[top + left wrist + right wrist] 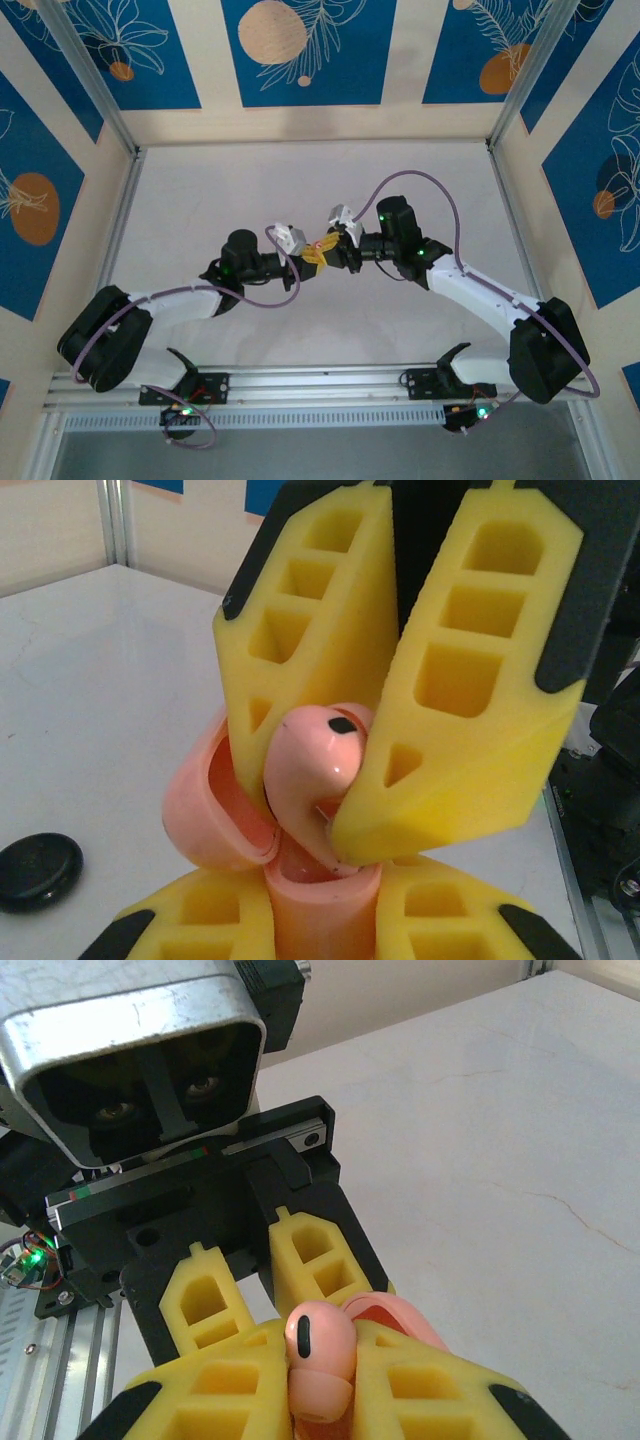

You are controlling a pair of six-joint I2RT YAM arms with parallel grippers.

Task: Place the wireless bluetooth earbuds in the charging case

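From above, the left fingers (308, 263) and the right fingers (329, 251) meet in the middle over the worktop (200, 190).

In the left wrist view, the left fingers are closed on the open charging case (320, 915), holding it from below. The right fingers reach in from the top, closed on the pink earbud (315, 755). Its stem points down into the case, just under it.

In the right wrist view, the earbud sits pinched in the right fingers, with the case just beyond. The right arm likely needs to push along the stem.
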